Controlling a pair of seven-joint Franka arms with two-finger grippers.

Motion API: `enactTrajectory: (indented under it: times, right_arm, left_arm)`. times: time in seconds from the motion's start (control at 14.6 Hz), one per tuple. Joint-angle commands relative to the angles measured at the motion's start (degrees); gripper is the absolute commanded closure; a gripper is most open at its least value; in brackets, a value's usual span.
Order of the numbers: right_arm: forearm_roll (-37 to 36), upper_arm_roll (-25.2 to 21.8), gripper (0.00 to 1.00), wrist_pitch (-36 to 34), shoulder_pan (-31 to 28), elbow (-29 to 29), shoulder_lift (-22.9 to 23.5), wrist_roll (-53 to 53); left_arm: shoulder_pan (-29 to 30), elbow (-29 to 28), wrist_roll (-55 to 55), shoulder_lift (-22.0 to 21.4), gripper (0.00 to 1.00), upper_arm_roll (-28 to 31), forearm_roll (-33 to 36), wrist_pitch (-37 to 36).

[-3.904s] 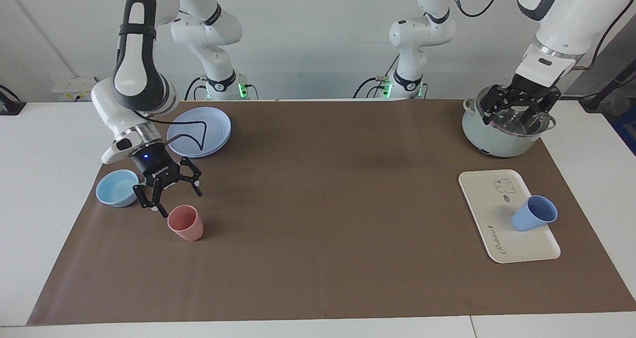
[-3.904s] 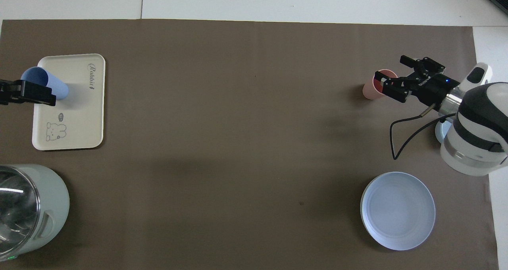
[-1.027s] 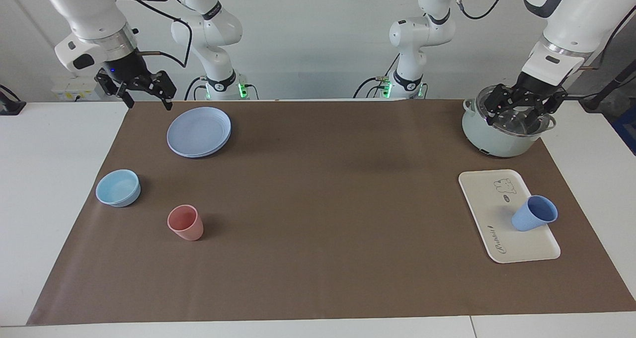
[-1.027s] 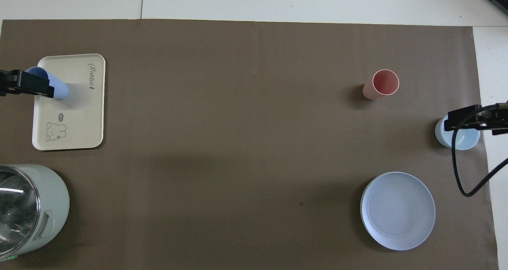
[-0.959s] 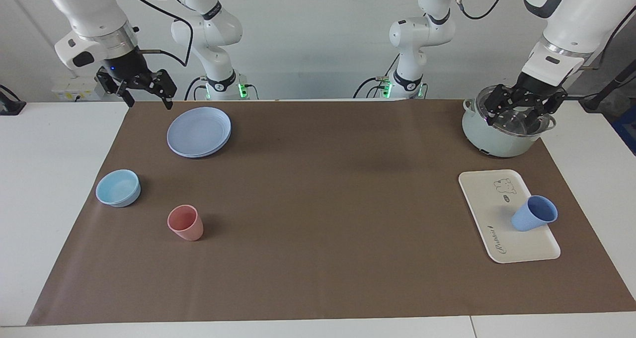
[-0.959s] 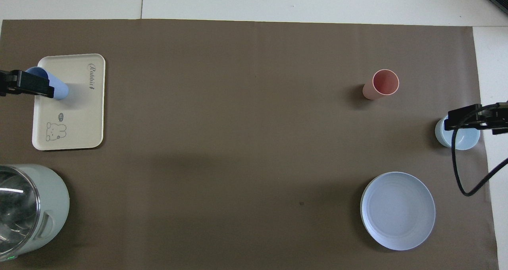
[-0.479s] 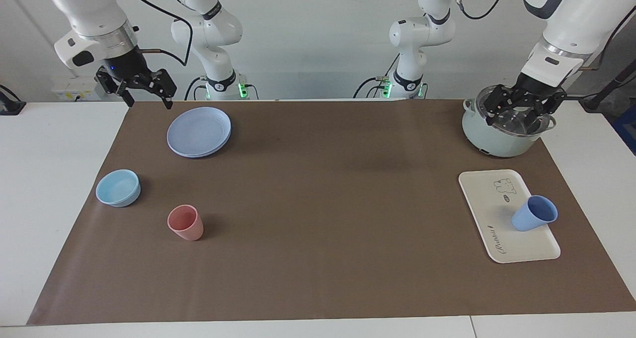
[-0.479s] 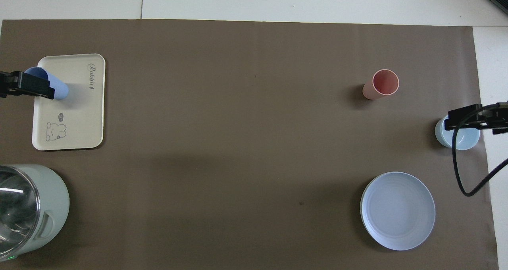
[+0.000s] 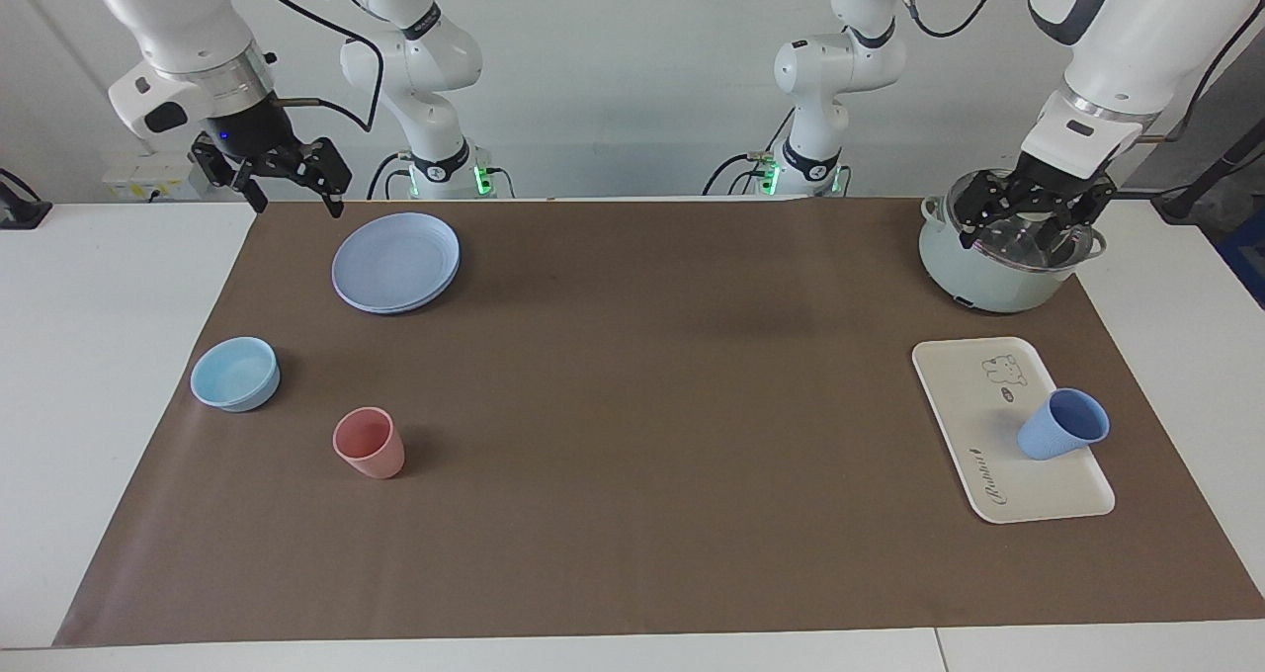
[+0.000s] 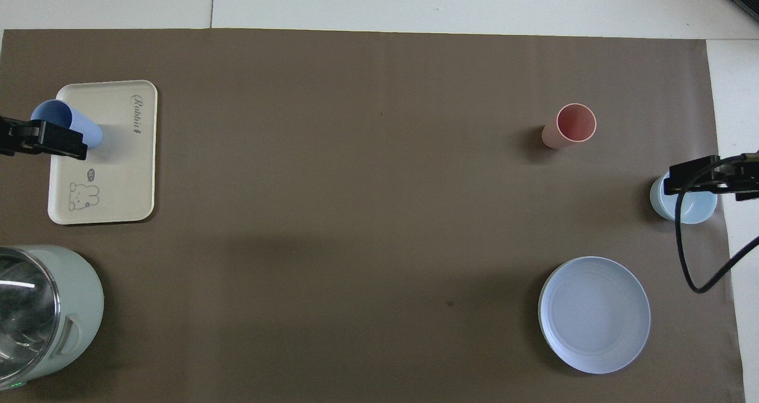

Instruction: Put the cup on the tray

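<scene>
The periwinkle-blue cup stands upright on the cream-white tray, at the tray's edge toward the left arm's end of the table. In the overhead view the cup and tray show too. My left gripper is open and empty, up in the air near the tray; one of its fingers crosses the cup in the overhead view. My right gripper is open and empty, raised over the table beside the round plate; one finger shows overhead.
A pale green pot with a glass lid stands nearer to the robots than the tray. At the right arm's end are a round blue plate, a light-blue bowl and a pink tumbler.
My right gripper has left the pink tumbler and risen back above the table by the plate. My left gripper has stayed in place near the tray. The cup has not moved.
</scene>
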Motion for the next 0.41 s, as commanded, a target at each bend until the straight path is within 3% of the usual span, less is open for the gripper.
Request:
enactTrajectory:
  times: [0.0,0.34]
  right_arm:
    - [0.39,0.23,0.0,-0.45,-0.53,-0.25,-0.31,-0.42]
    - [0.39,0.23,0.0,-0.36,-0.53,-0.42,-0.31,-0.51]
  left_arm:
    - [-1.15,-2.25,0.18,-2.07,0.0,0.22,1.73,-0.23]
    - [-0.98,-2.25,-0.08,-2.07,0.0,0.22,1.64,0.56]
